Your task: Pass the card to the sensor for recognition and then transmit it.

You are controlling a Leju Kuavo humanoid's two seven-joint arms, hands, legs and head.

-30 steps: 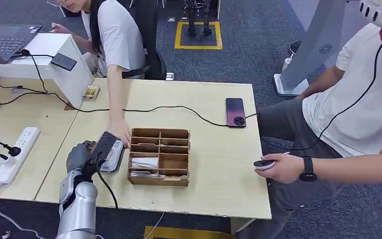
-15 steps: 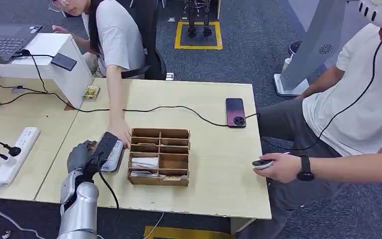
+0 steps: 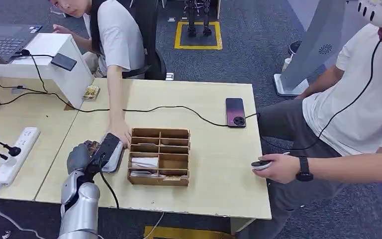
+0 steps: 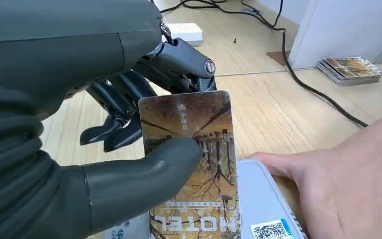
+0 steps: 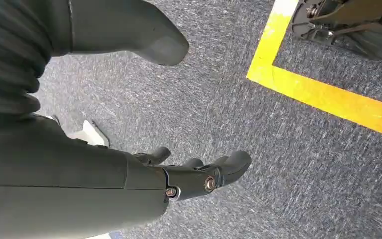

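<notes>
Your left hand (image 4: 104,149) pinches the hotel key card (image 4: 194,164) above the white sensor (image 4: 258,199); a person's hand (image 4: 348,184) alongside could get bumped.

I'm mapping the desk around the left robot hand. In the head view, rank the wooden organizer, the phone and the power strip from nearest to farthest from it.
From the left robot hand, which holds the card:
1. Wooden organizer, just to its right, across the grey sensor.
2. Power strip, off to its left on the neighbouring table.
3. Phone, far right, toward the table's far edge.
</notes>
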